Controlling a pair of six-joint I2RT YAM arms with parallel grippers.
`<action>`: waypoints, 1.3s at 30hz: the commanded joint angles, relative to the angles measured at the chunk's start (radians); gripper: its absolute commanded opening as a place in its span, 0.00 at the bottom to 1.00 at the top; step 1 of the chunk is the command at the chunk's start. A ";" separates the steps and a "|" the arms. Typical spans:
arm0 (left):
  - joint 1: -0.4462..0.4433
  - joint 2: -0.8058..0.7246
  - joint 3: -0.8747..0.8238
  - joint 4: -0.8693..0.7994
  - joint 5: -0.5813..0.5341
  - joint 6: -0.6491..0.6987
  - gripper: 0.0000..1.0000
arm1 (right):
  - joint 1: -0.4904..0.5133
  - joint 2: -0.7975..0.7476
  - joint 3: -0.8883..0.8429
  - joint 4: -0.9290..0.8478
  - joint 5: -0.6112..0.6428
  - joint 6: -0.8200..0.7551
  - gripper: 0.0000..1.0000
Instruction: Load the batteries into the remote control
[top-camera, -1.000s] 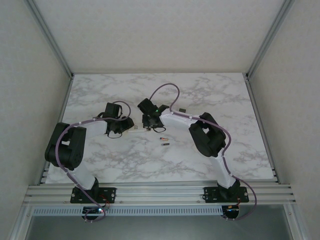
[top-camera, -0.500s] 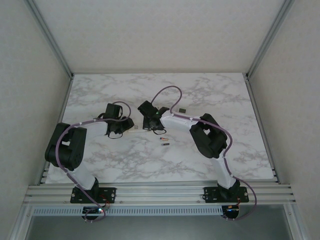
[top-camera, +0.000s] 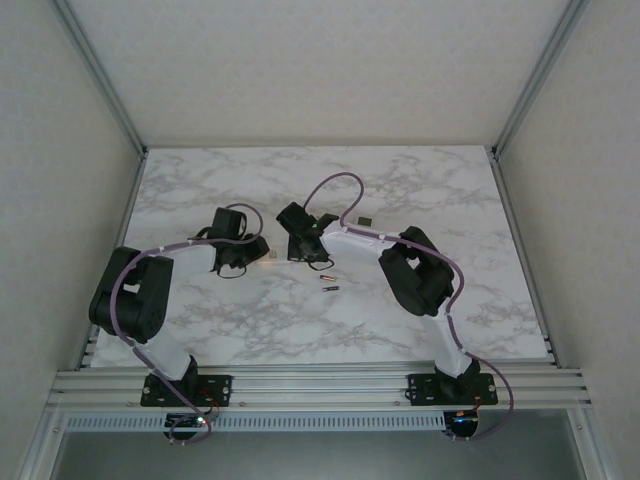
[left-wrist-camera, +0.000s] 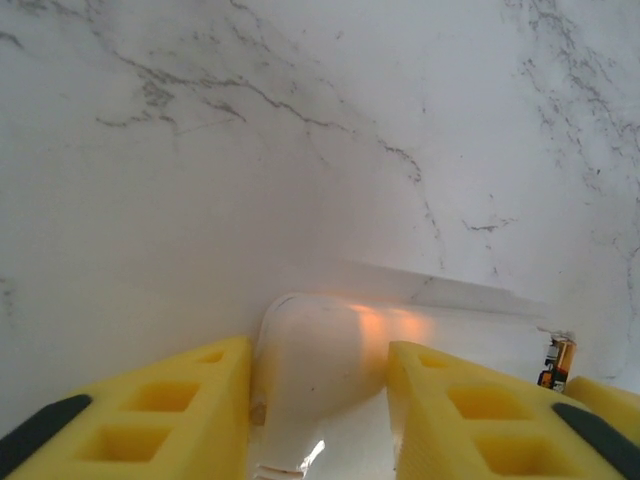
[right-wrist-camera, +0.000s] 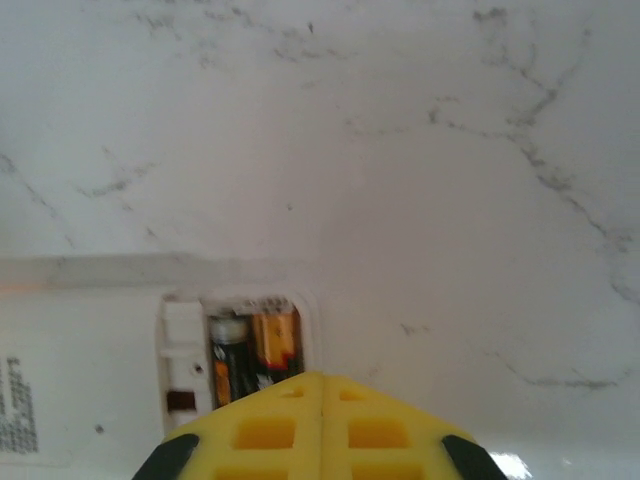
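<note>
two batteries (top-camera: 326, 275) loose overhead; battery (right-wrist-camera: 228, 365) inside remote (right-wrist-camera: 90, 390).

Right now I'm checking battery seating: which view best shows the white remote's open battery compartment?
The right wrist view: the open rectangular compartment lies just beyond the shut right end effector, dark-and-orange batteries inside. The left wrist view shows the white plastic remote's rounded end; in the top view it is tiny.

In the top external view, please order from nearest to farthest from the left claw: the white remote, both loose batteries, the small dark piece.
1. White plastic remote control: between the fingers of the left claw.
2. Two loose dark-and-orange cylindrical batteries: to its right, toward the near edge; too close to rank.
3. Small dark flat piece: farthest, right, toward the far edge.
</note>
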 joint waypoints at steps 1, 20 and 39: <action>-0.040 -0.022 0.004 -0.074 0.008 0.008 0.45 | 0.017 -0.086 -0.022 -0.110 0.020 -0.045 0.00; -0.035 -0.356 -0.023 -0.182 -0.219 0.051 0.84 | 0.006 0.091 0.120 -0.083 -0.025 -0.105 0.01; 0.447 -0.716 -0.152 -0.465 -0.223 -0.054 0.87 | -0.142 -0.680 -0.381 0.191 -0.026 -0.087 0.47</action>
